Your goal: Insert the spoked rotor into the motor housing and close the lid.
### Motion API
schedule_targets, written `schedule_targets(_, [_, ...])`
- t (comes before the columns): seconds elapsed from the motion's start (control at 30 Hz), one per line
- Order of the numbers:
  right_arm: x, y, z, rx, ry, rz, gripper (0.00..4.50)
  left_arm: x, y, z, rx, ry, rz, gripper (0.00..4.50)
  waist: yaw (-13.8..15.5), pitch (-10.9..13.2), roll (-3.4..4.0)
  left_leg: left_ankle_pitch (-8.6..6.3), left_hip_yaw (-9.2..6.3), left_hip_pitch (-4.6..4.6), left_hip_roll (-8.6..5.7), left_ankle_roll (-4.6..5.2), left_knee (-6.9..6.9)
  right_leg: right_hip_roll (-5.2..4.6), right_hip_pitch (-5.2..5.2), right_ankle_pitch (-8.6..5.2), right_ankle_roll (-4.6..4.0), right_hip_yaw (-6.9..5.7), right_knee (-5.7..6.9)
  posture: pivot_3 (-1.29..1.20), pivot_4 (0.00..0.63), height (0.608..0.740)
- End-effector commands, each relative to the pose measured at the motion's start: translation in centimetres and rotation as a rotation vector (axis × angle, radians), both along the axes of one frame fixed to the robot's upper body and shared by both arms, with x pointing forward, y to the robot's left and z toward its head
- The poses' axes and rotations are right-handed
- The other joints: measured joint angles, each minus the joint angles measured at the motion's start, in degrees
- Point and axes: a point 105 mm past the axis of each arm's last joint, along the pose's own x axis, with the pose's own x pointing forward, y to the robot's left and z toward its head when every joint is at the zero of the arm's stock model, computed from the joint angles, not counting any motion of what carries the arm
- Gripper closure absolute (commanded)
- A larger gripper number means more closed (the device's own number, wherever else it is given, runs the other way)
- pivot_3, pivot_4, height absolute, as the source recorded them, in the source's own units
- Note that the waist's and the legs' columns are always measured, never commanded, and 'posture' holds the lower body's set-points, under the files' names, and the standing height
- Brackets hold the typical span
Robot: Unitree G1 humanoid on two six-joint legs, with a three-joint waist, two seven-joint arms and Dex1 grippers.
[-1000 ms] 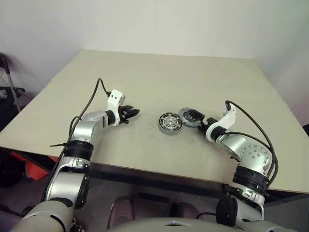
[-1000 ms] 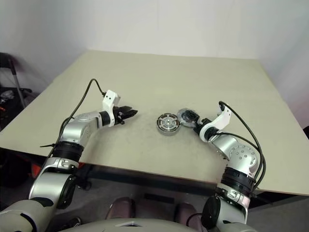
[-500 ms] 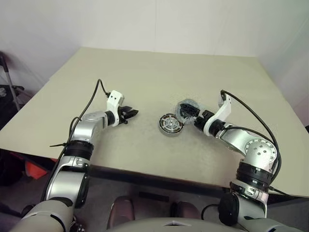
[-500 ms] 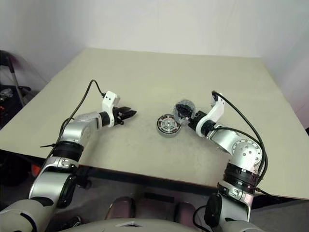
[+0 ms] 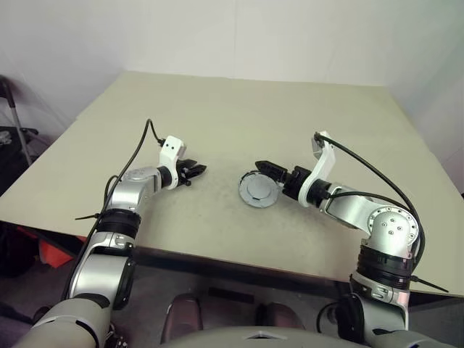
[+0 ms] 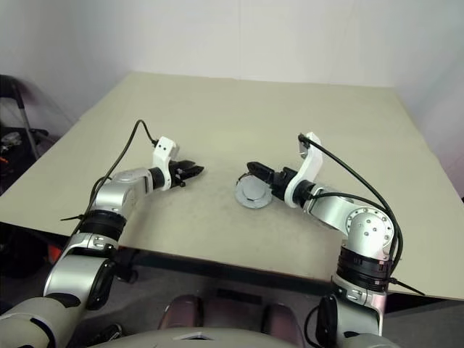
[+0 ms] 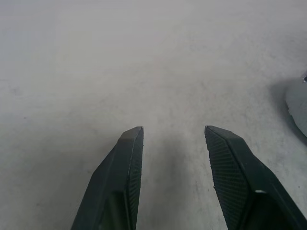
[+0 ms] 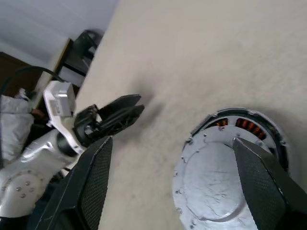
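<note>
The lid, a grey disc with a notched rim, lies slightly askew on the motor housing, leaving copper windings showing along one edge. My right gripper hovers just over it with its fingers spread wide. One finger overlaps the lid's edge and the other stands clear of it. In the head views the lid sits mid-table, with the right gripper at its far right side. The spoked rotor is hidden. My left gripper is open and empty, to the left of the housing, low over the table.
The beige table spreads bare around the housing. A dark stand is off the table's left edge. Black cables loop off both wrists.
The right gripper lifted the lid from the table right of the housing, carried it left and rolled the wrist. The lid now covers the housing's top. The left arm stayed put.
</note>
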Motion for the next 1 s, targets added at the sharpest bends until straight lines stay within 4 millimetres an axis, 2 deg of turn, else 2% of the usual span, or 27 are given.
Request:
schedule_targets(0.03, [0.3, -0.3, 2.3, -0.184, -0.212, 0.021, 0.03, 0.7, -0.1, 2.1, -0.004, -0.076, -0.008, 2.33, 0.1, 0.0, 0.0, 0.0, 0.0, 0.0, -0.01, 0.0, 0.01, -0.01, 0.0, 0.0, 0.0, 0.0, 0.0, 0.0, 0.0, 0.74])
schedule_targets(0.1, [0.5, -0.6, 2.6, -0.415, -0.372, 0.057, 0.03, 0.7, -0.2, 2.1, -0.006, -0.078, -0.015, 2.33, 0.4, 0.0, -0.01, 0.0, 0.0, -0.02, -0.01, 0.0, 0.03, -0.03, 0.02, -0.01, 0.04, 0.0, 0.0, 0.0, 0.0, 0.74])
schedule_targets(0.17, [0.5, -0.3, 3.0, -0.586, -0.531, 0.137, 0.03, 0.7, -0.3, 2.1, -0.007, -0.079, -0.02, 2.33, 0.5, 0.0, -0.03, 0.0, -0.01, -0.01, 0.0, 0.0, 0.05, -0.02, 0.07, -0.16, 0.44, 0.0, -0.02, 0.0, 0.0, 0.74])
schedule_targets(0.23, [0.4, 0.3, 3.1, -0.655, -0.627, 0.223, 0.03, 0.6, -0.4, 2.1, -0.007, -0.081, -0.026, 2.33, 0.5, 0.0, -0.04, 0.0, -0.01, -0.02, 0.01, 0.0, 0.05, -0.02, 0.07, -0.21, 0.46, 0.0, 0.0, 0.0, 0.0, 0.74])
schedule_targets(0.33, [0.4, 1.2, 3.0, -0.649, -0.677, 0.308, 0.03, 0.7, -0.4, 2.2, -0.006, -0.083, -0.026, 2.33, 0.3, 0.0, -0.04, -0.01, -0.01, -0.04, 0.03, 0.01, 0.09, 0.01, 0.08, -0.21, 0.43, 0.0, 0.02, 0.0, 0.0, 0.74])
schedule_targets(0.4, [0.3, 1.6, 2.5, -0.65, -0.688, 0.339, 0.03, 0.7, -0.3, 2.2, -0.005, -0.084, -0.024, 2.33, 0.2, 0.0, -0.04, -0.05, -0.01, -0.04, 0.03, 0.09, 0.21, 0.0, 0.07, -0.01, 0.08, 0.0, 0.05, 0.0, 0.0, 0.74])
schedule_targets(0.57, [0.2, 2.4, 0.2, -0.625, -0.63, 0.374, 0.03, 0.4, 0.1, 1.9, -0.003, -0.078, -0.015, 2.33, 0.0, 0.0, -0.04, -0.32, -0.01, -0.14, 0.04, 0.55, 0.66, -0.03, 0.11, 0.04, -0.01, 0.0, 0.09, 0.0, 0.0, 0.74])
schedule_targets(0.77, [0.7, 1.8, -2.4, -0.629, -0.56, 0.356, 0.03, 0.3, -0.1, 1.8, -0.005, -0.075, -0.016, 2.33, -0.2, 0.0, -0.04, -0.39, -0.01, -0.14, 0.05, 0.68, 0.75, -0.04, 0.14, 0.04, -0.02, 0.0, 0.1, 0.0, 0.0, 0.74])
schedule_targets(1.0, [1.1, 1.5, -3.1, -0.625, -0.536, 0.335, 0.03, 0.2, 0.0, 1.7, -0.001, -0.074, -0.016, 2.33, -0.3, 0.0, -0.04, -0.4, 0.0, -0.12, 0.05, 0.69, 0.76, -0.03, 0.14, 0.05, -0.03, 0.0, 0.11, 0.0, 0.0, 0.74])
